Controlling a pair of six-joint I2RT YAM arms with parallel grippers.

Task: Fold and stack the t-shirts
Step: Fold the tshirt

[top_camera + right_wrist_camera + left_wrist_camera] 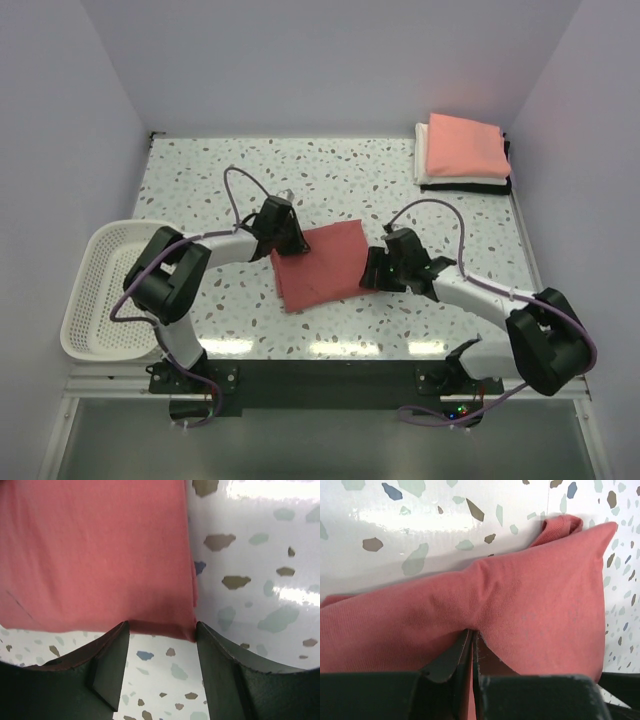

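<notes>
Only wrist views show it: left gripper pinches the red t-shirt (right gripper spread wide).

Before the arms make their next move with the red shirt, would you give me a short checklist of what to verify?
1. Left gripper holds the brick-red t-shirt: ok, jaws shut on the cloth just in from its edge.
2. Right gripper holds it too: not ok, jaws open, with the shirt's edge at its fingertips.
3. Shirt folded into a flat rectangle: ok in the top view.
4. Layers aligned: cannot tell. A bit of cloth pokes out at one corner in the left wrist view.
5. Stack ready to receive it: ok, the salmon-pink shirt lies flat on top at the far right corner.
</notes>
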